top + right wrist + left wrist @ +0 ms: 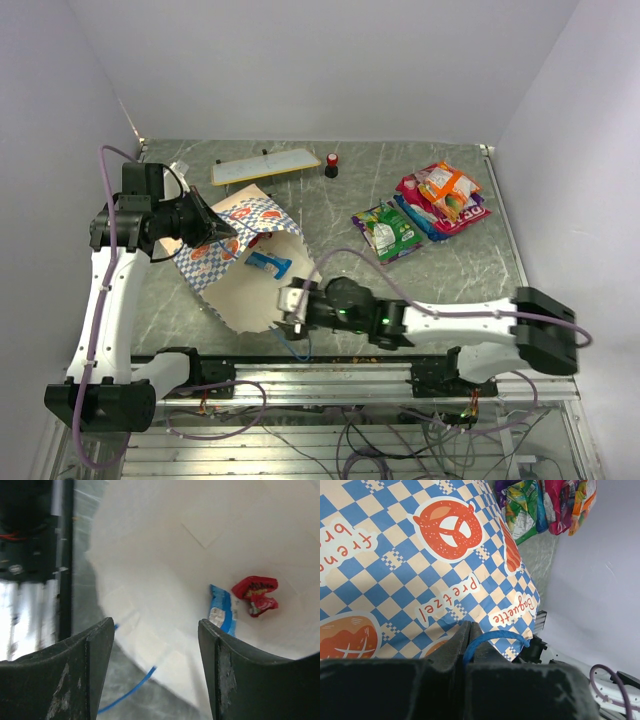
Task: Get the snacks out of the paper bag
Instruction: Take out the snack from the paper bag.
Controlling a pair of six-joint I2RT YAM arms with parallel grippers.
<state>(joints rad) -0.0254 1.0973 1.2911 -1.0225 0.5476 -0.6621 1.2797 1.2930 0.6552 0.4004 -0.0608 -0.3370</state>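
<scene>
The left gripper (469, 630) pinches the paper bag (240, 295) up by its rim, perhaps also the cord. The right gripper (156, 645), wide and empty at the mouth, should reach deeper for the blue packet (222, 612) inside.

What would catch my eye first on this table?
The checkered paper bag lies on its side at left, pinched by the left gripper. The right gripper gapes at its mouth, with a blue packet and tiny red wrapper inside. Colourful snacks pile at the far right.
</scene>
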